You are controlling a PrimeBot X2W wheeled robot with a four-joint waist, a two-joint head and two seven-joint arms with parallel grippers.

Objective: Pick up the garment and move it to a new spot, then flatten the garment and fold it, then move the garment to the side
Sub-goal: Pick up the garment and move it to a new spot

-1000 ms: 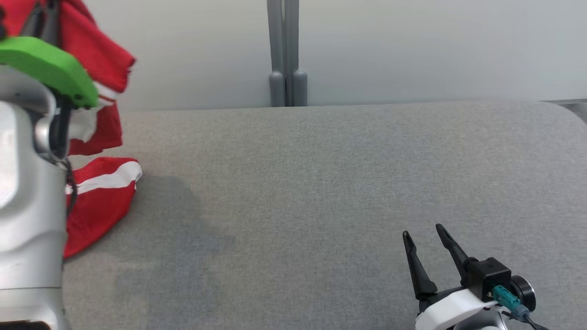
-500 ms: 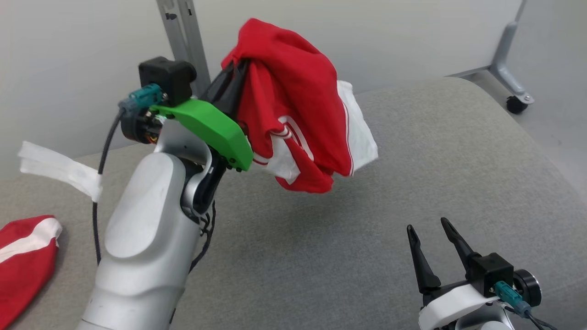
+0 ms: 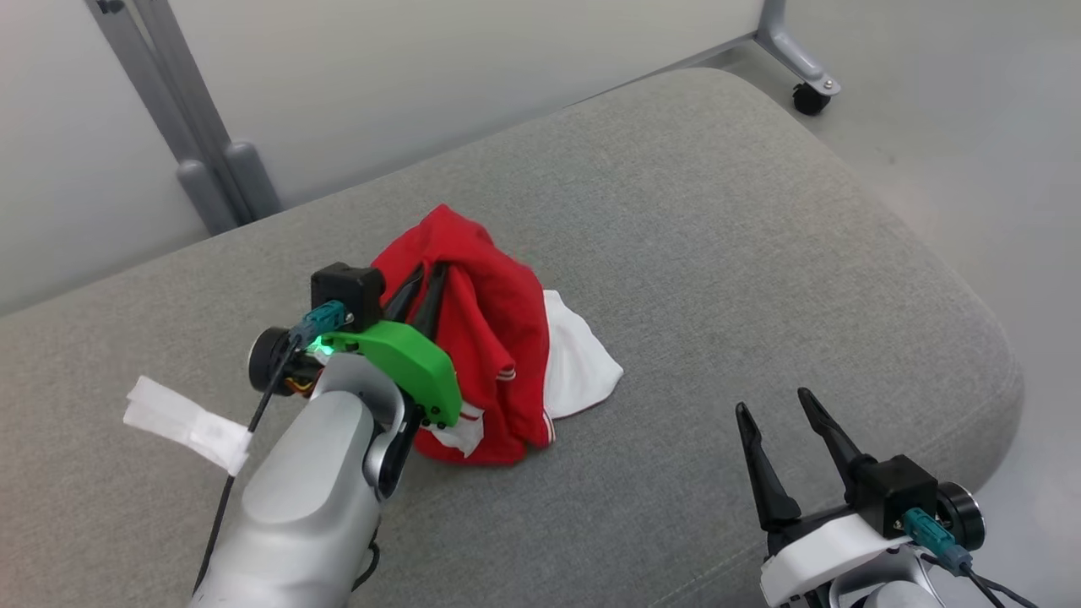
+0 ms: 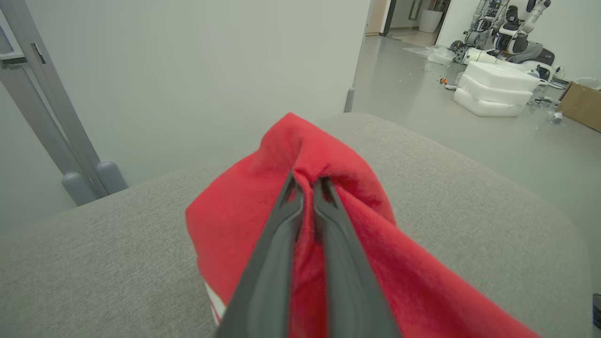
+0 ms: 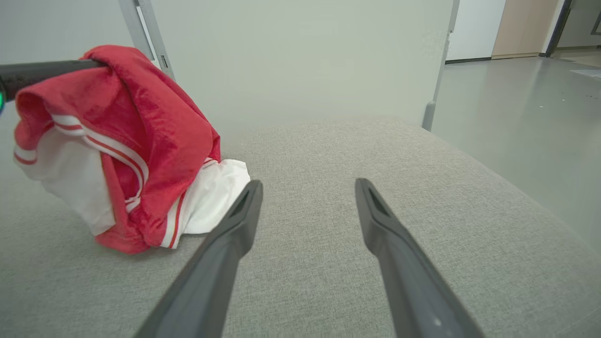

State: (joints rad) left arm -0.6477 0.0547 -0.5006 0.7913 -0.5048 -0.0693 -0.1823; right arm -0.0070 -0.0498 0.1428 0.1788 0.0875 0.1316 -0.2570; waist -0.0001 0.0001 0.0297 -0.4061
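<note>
A red garment [image 3: 498, 338] with white panels and stripes hangs bunched from my left gripper [image 3: 426, 274], its lower folds resting on the grey padded table [image 3: 760, 253]. In the left wrist view the two dark fingers pinch a ridge of the red cloth [image 4: 338, 206], and my left gripper [image 4: 307, 182] is shut on it. The right wrist view shows the garment [image 5: 141, 126] at the left, hanging from a dark finger. My right gripper [image 3: 774, 403] stands open at the lower right above bare table, apart from the cloth; its gripper [image 5: 307, 188] holds nothing.
A strip of white tape [image 3: 181, 422] hangs from the left arm's cable. Grey frame posts [image 3: 203, 169] stand behind the table, and a caster [image 3: 809, 97] sits on the floor at the back right. The table's rounded right edge [image 3: 996, 355] drops off near my right gripper.
The camera has turned and tilted. My left gripper has come down with the garment, whose lower part now touches the table. The right gripper stays open.
</note>
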